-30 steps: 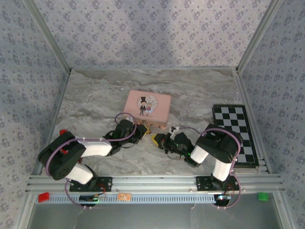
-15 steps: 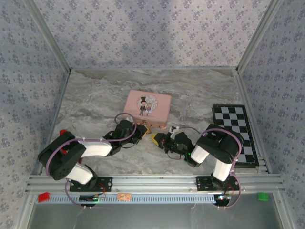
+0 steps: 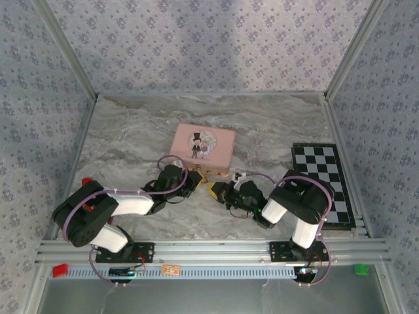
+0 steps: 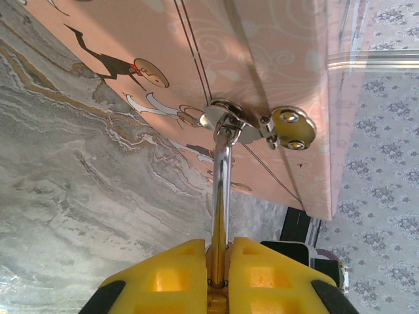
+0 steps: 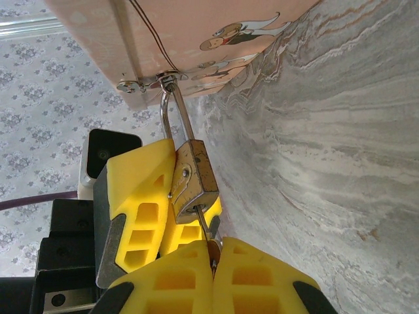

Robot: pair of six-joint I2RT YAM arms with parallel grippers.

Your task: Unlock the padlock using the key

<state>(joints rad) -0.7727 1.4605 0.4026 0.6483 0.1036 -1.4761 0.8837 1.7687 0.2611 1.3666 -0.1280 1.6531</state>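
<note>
The brass padlock (image 5: 190,180) hangs by its silvery shackle (image 4: 221,176) from the hasp (image 4: 226,118) on the pink tin's (image 3: 203,149) front wall. My left gripper (image 4: 219,252) is shut on the padlock body; its yellow fingers (image 5: 141,190) clamp it from the side in the right wrist view. The thin silvery key (image 5: 204,226) is pushed into the keyhole at the padlock's bottom. My right gripper (image 5: 213,252) is shut on the key's head. In the top view the left gripper (image 3: 193,180) and right gripper (image 3: 216,190) meet just in front of the tin.
A black-and-white chessboard (image 3: 324,183) lies at the right edge of the marble table (image 3: 131,144), next to the right arm. The pink tin (image 4: 262,52) stands close ahead of both grippers. Patterned walls enclose the table on three sides.
</note>
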